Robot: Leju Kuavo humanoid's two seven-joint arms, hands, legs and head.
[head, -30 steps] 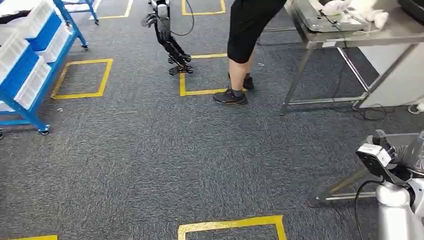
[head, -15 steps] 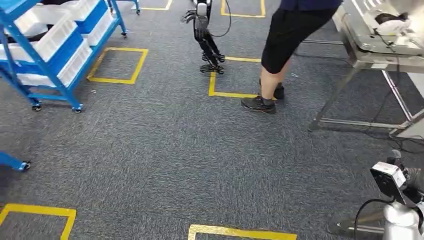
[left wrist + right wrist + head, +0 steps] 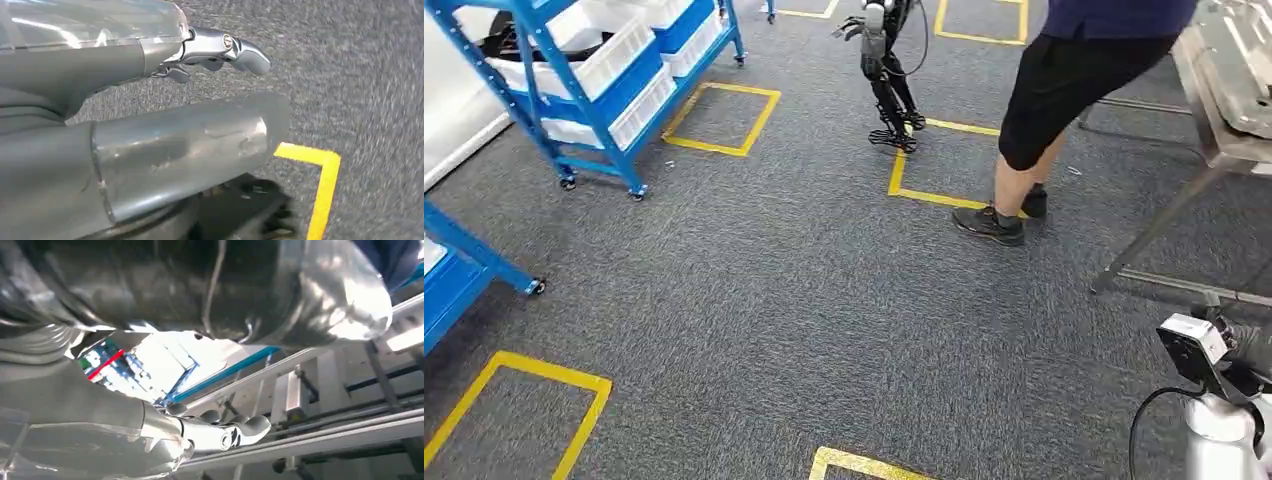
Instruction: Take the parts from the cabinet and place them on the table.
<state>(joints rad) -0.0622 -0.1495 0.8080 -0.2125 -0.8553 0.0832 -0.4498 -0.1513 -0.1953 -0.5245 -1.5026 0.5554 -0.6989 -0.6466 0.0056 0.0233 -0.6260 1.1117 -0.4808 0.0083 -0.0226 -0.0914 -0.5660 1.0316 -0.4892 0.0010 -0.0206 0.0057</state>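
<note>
Turning is what separates this head view from the ones half a second and a second back: the whole picture has swung, so the camera has moved and not the things. The blue rack (image 3: 594,90) with its white bins (image 3: 609,55) now sits further right and higher in the picture, and a second blue frame (image 3: 474,265) has come in at the near left. The steel tabletop (image 3: 1224,90) has slid to the far right edge. The person (image 3: 1064,110) stands on the carpet (image 3: 774,320) between rack and tabletop, beside a yellow tape square (image 3: 924,170), with another small robot (image 3: 886,70) just behind.

It is judged that the robot is being steered toward the rack, so the fetching has not yet begun; no part is held.

The left hand (image 3: 210,52) is seen hanging over the carpet, fingers loosely apart and nothing in them. The right hand (image 3: 215,432) is likewise empty, its fingers apart.

The parts themselves cannot be made out; something dark lies in the top bin. No writing or brand can be read anywhere.
</note>
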